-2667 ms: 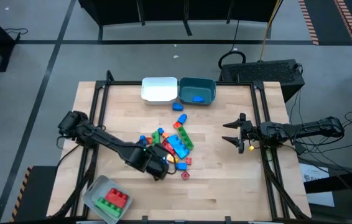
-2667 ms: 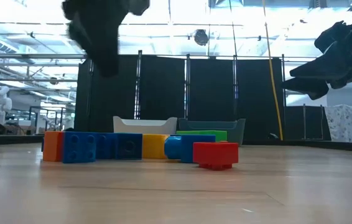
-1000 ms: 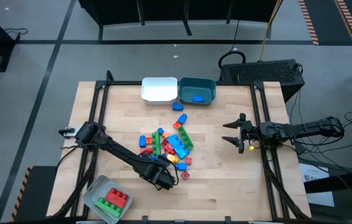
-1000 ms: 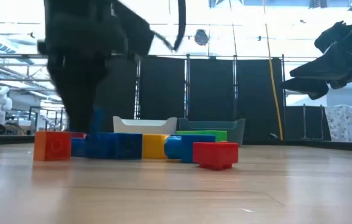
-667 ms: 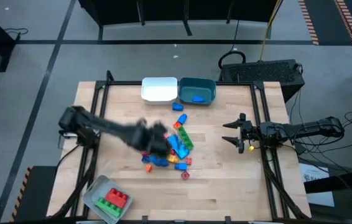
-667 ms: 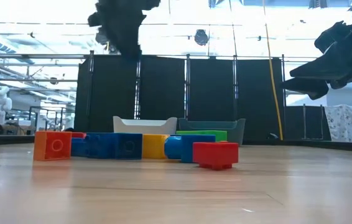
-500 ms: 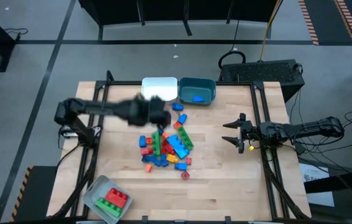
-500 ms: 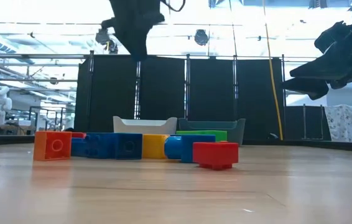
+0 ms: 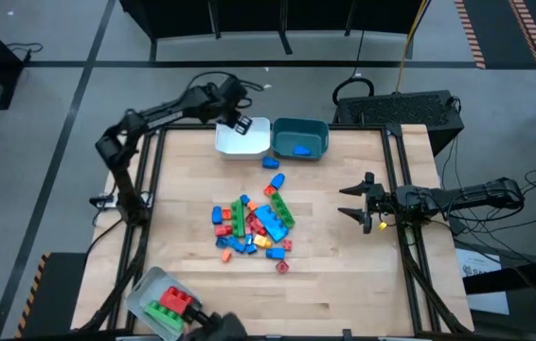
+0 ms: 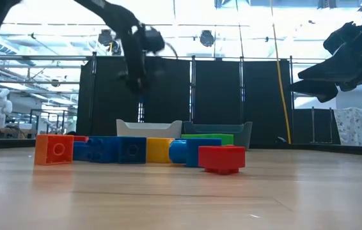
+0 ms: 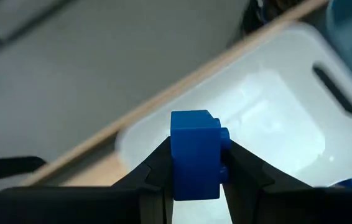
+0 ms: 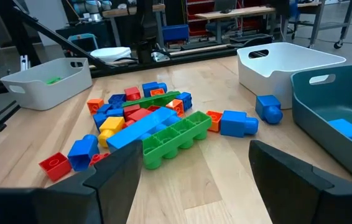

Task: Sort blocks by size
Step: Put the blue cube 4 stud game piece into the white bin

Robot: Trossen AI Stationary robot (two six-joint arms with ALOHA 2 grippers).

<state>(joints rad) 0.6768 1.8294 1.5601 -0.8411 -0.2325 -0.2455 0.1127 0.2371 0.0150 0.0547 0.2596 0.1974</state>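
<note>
High view: the left gripper (image 9: 240, 121) hung over the white bin (image 9: 243, 139) at the table's far edge, its fingers (image 11: 157, 168) clamped on a small blue block (image 11: 194, 154) held above the bin's hollow. The teal bin (image 9: 300, 138) stood just right of it with one blue piece inside. The pile of blocks (image 9: 252, 224) lay mid-table. The right gripper (image 9: 352, 203) waited at the right edge, jaws spread wide and empty. A grey bin (image 9: 161, 301) sat at the near left corner.

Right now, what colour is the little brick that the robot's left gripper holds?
Blue: a small blue studded brick pinched in the left gripper, clearest in the left wrist view.
</note>
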